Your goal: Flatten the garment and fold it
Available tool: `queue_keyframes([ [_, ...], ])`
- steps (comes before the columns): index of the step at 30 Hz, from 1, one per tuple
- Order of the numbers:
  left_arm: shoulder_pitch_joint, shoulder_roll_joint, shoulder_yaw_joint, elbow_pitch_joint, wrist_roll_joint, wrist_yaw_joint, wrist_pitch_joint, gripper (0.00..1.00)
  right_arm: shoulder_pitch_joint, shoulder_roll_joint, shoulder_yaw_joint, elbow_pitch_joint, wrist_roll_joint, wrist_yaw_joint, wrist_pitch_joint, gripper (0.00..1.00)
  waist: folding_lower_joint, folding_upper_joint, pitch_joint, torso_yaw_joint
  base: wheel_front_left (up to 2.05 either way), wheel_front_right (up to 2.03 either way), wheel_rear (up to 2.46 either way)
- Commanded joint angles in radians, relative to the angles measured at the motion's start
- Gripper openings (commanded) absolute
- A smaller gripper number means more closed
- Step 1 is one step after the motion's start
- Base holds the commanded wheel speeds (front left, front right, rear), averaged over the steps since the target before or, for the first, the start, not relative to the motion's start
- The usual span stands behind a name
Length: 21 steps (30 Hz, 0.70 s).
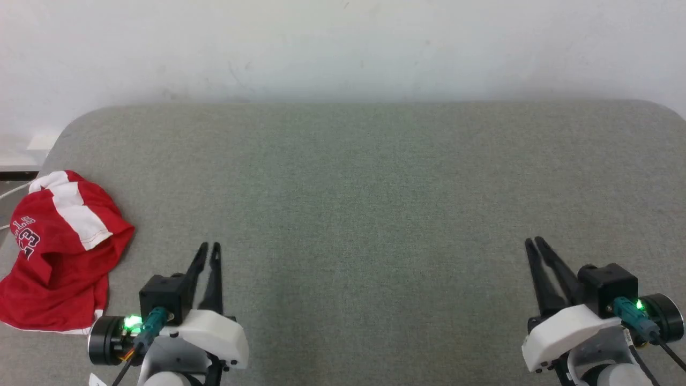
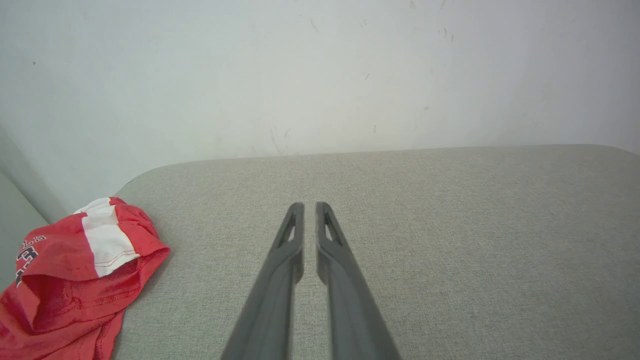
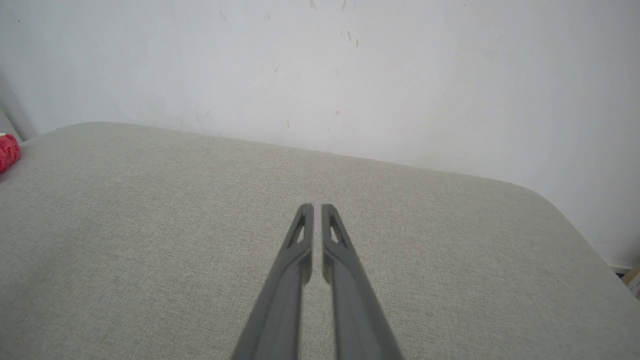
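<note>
The garment lies crumpled in a heap at the counter's far left edge, on the robot's left, w/ part of it hanging over that side. It's bright red w/ a broad white band across the top of the heap, and dark block characters outlined in white on the left-hand fold; they're too bunched to read in full. Nothing is touching it.

The left end effector hovers at lower left in the head view, to the right of the garment and apart from it, tips pointing twd the wall. Its jaws stand narrow, w/ just a thin slit btwn them, and hold nothing. In the left wrist view its fingers run up from the bottom edge, w/ the garment off to their left on the grey cloth surface.

The right end effector sits at lower right, well apart from the garment, its jaws likewise nearly closed and empty. The right wrist view shows its tips over bare counter, w/ a sliver of red garment at the far left edge.
</note>
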<state>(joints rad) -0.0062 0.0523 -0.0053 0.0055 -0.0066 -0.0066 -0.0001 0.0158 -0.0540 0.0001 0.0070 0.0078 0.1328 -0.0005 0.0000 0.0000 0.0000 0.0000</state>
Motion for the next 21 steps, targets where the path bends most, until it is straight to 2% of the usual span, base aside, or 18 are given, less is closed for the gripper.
queue_keyframes([
  [1, 0.0, 0.0, -0.001, 0.001, 0.0, 0.0, -0.001, 1.0, 0.0, 0.0, 0.0, 0.0, 0.0, 0.0, 0.0, 1.0, 0.0, 0.0, 0.0, 0.0, 0.0, 0.0, 0.0],
  [11, -0.011, 0.0, -0.017, 0.021, -0.012, 0.013, -0.021, 1.0, -0.003, 0.0, -0.005, 0.007, 0.001, 0.0, -0.018, 1.0, 0.0, 0.0, 0.001, 0.012, 0.0, 0.0, 0.0],
  [21, -0.023, 0.003, -0.028, 0.038, -0.025, 0.026, -0.043, 1.0, -0.007, 0.001, -0.007, 0.013, 0.0, 0.0, -0.033, 1.0, 0.0, 0.0, 0.004, 0.069, 0.0, 0.0, 0.0],
])
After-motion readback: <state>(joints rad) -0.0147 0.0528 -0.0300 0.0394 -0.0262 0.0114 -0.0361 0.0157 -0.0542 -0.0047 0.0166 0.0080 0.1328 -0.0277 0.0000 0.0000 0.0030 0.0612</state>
